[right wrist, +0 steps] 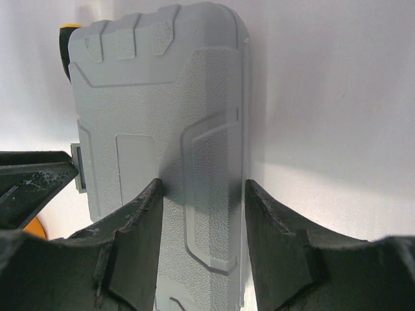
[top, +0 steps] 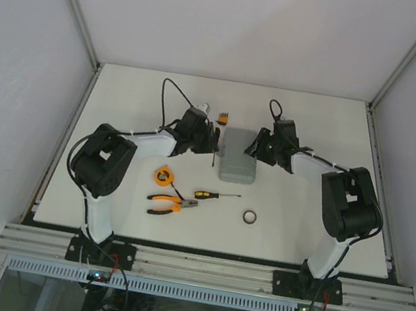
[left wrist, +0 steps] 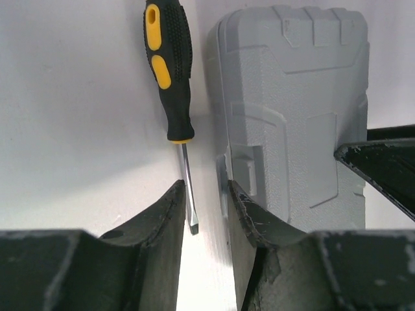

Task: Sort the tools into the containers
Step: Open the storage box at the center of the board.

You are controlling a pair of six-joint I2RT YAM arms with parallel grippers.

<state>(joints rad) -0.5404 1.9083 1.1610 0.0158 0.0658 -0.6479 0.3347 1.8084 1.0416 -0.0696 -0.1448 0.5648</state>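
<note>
The grey case (top: 239, 161) lies closed at mid-table. My left gripper (top: 213, 136) hovers at its left edge, and my right gripper (top: 258, 145) holds its right edge. In the left wrist view a black-and-yellow screwdriver (left wrist: 170, 71) lies alongside the case (left wrist: 292, 97), its tip between the open jaws of my left gripper (left wrist: 205, 183), nothing gripped. My right gripper (right wrist: 203, 183) is closed on the long edge of the case (right wrist: 162, 97), one finger over the lid and one beside it. Nearer lie a tape measure (top: 163, 174), pliers (top: 172, 204), a second screwdriver (top: 216, 195) and a black ring (top: 249, 217).
A tiny orange-black block (top: 223, 116) sits behind the case near the back of the table. White walls close in the table on three sides. The arm bases stand at the near edge.
</note>
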